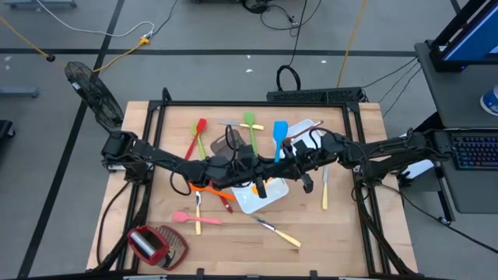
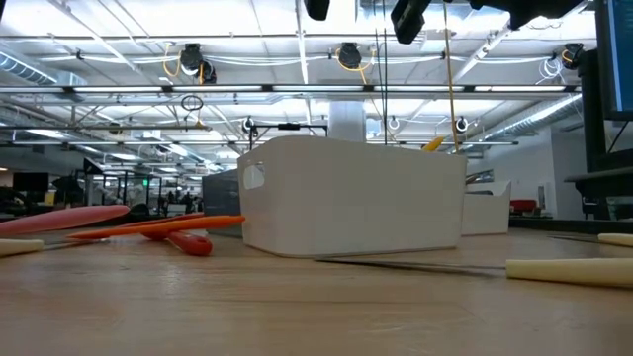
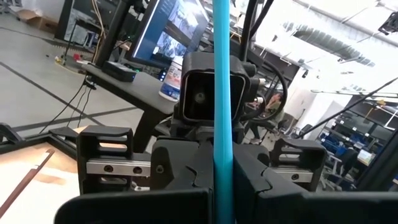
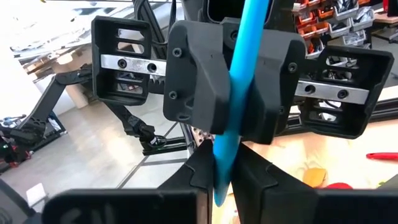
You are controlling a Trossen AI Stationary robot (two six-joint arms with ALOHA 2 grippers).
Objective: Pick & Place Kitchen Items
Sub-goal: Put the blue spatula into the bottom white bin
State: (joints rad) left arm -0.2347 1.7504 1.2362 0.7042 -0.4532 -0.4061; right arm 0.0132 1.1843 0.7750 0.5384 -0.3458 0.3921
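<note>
Both grippers clamp one blue spatula (image 1: 279, 138) above the wooden table (image 1: 342, 241).
Scattered utensils lie around the white tray (image 1: 261, 198); an open lab stretches behind. Left gripper (image 1: 261, 167) and right gripper (image 1: 289, 159) meet mid-table, each closed on its handle.

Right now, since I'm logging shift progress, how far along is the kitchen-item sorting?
Early, I'd judge. Done: only a yellow tip shows above the white tray's rim. In hand: the blue spatula, clamped by both the left gripper and the right gripper, seemingly a handover. Left, lying loose: red spatula, green spatula, pink spoon, pale-handled cutlery, others.
</note>
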